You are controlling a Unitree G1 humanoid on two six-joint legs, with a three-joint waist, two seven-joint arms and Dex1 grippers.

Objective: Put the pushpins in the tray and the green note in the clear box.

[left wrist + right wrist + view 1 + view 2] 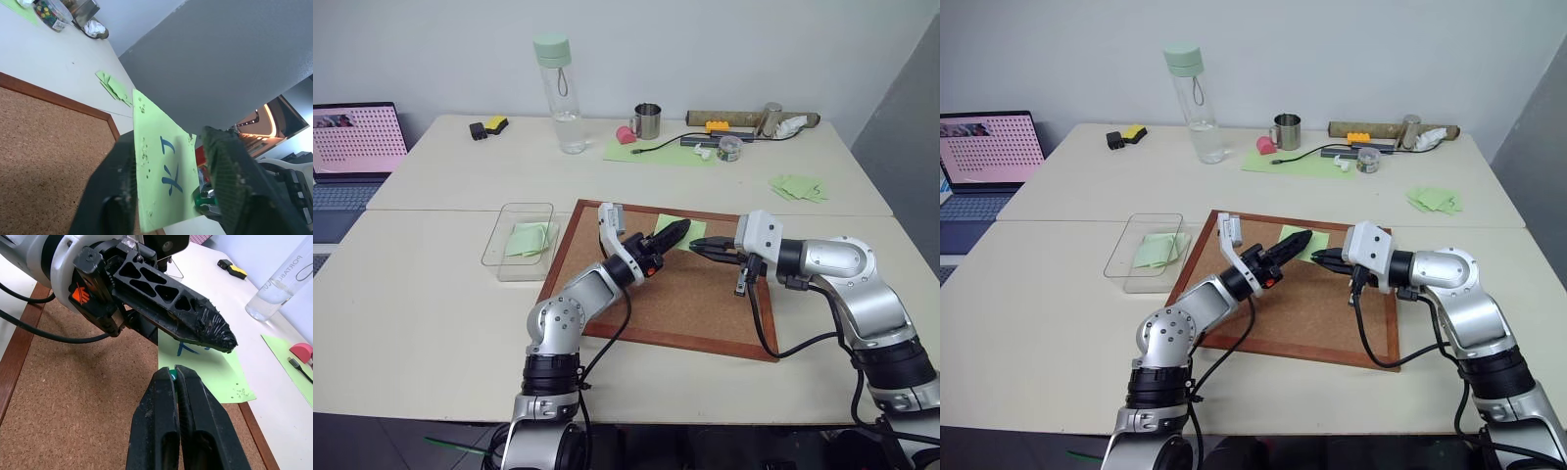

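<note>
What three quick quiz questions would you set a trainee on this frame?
1. True or false: the clear box already holds green paper.
2. What does the right gripper pinch?
3. The marked green note sits: A) between the left gripper fingers; B) in the tray; C) under a bottle.
Key: 1 true; 2 a green pushpin; 3 A.

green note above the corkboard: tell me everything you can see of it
The green note is a small light-green square of thin paper with dark handwritten marks and small pinholes near one edge. It is held up above the far part of the corkboard. The left gripper has its jaws either side of it; the right gripper, jaws shut on a green pushpin, is at its near edge.
</note>
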